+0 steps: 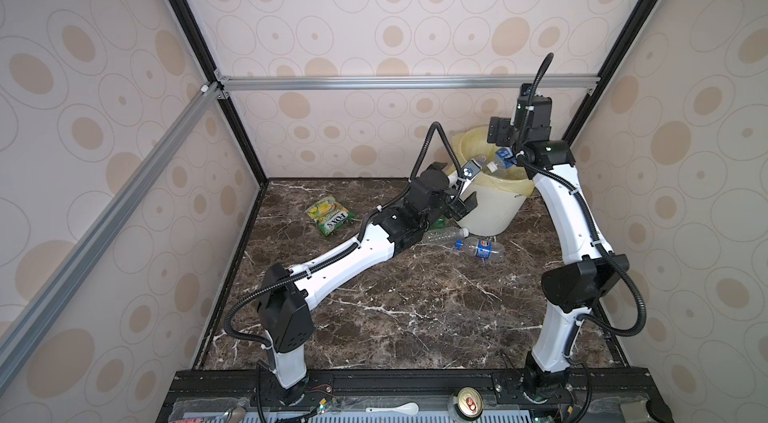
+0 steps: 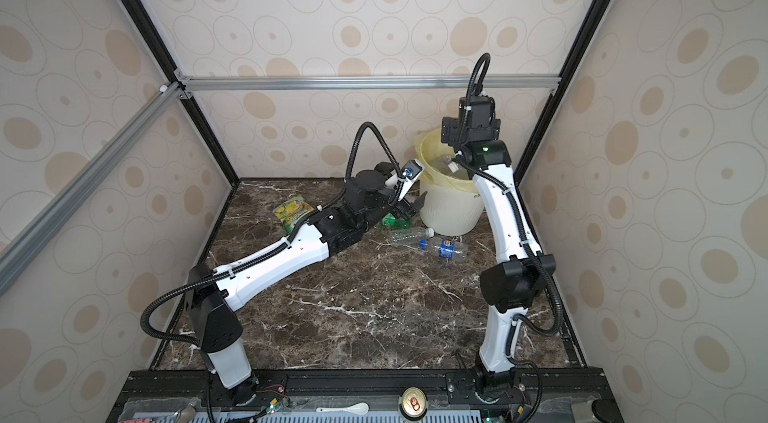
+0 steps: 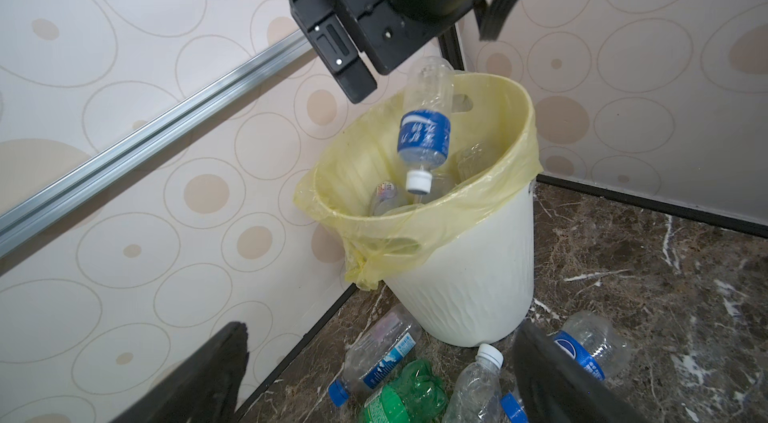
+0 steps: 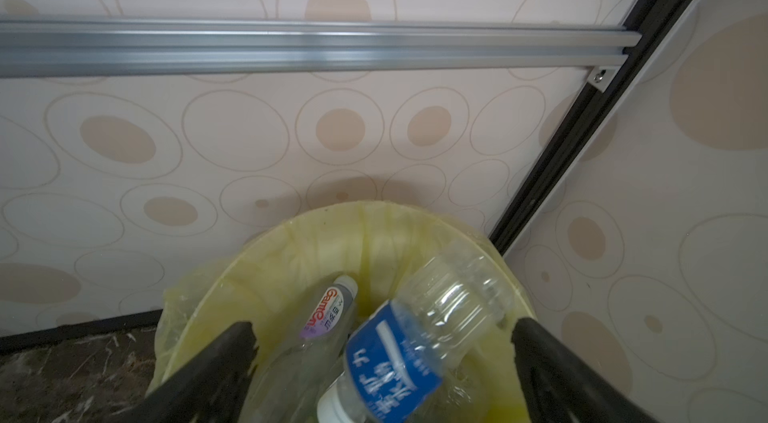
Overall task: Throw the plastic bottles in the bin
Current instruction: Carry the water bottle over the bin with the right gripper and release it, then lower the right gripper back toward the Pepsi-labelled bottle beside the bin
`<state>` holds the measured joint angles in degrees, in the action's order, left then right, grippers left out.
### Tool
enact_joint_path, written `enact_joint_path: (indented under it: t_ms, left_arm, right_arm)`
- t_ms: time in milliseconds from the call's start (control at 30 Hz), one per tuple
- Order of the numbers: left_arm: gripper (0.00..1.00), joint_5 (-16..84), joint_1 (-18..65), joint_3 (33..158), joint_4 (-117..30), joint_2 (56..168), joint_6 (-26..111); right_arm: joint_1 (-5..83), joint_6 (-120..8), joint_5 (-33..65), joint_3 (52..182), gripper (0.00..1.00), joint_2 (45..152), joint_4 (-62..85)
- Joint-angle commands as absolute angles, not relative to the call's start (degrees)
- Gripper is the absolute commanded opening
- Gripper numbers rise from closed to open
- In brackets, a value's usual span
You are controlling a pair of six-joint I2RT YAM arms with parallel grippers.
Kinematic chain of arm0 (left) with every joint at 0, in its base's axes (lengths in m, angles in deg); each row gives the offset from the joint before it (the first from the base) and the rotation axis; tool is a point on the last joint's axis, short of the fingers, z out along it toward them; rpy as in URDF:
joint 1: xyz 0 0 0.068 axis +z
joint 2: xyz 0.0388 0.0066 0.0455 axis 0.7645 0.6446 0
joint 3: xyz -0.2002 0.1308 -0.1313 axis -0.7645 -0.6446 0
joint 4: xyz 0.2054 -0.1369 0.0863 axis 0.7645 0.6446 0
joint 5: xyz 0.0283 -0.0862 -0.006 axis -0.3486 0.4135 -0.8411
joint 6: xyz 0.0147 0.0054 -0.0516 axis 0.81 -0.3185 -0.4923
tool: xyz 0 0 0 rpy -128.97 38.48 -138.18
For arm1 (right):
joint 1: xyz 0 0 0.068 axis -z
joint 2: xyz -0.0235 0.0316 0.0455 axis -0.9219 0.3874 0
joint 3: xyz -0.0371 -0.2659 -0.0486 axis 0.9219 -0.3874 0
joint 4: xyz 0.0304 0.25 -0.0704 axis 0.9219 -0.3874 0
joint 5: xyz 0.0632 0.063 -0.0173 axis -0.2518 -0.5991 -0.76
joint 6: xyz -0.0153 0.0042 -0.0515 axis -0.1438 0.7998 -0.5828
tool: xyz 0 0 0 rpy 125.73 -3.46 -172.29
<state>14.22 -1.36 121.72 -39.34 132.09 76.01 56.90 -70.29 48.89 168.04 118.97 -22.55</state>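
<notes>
R gripper [image 4: 384,327] above bin [image 3: 478,275], jaws wide apart, empty; blue-label bottle [image 3: 424,134] mid-air, cap down. L gripper [image 3: 380,331] open, empty, over loose bottles [image 3: 403,396]; next: grab one.

top pair: high front, facing down-back, whole scene | wrists: close, both see bin [image 3: 478,288]
</notes>
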Motion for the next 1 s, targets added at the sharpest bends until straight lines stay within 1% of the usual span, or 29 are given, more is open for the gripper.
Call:
enact_joint_path:
  t_ms: [0, 367, 633, 833, 967]
  left_arm:
    - [0.99, 14.0, -1.6, 121.6, -40.1, 129.1, 76.0]
    - [0.99, 14.4, -1.6, 121.2, -38.9, 128.3, 74.5]
    - [0.99, 13.6, -1.6, 119.0, -39.3, 126.7, 72.9]
    - [0.99, 12.7, -1.5, 117.3, -37.7, 125.5, 69.3]
    - [0.99, 11.0, -1.4, 116.9, -34.2, 125.2, 65.0]
  right_arm:
    - [56.7, -69.0, 48.9, 167.0, 1.00, 112.4, -20.3]
    - [56.7, -67.7, 47.5, 167.7, 1.00, 111.5, -22.3]
    - [56.7, -67.0, 46.4, 165.4, 1.00, 109.0, -23.3]
    - [56.7, -64.8, 43.8, 159.3, 1.00, 104.4, -23.8]
    - [56.1, -62.9, 41.3, 152.1, 1.00, 99.8, -23.6]
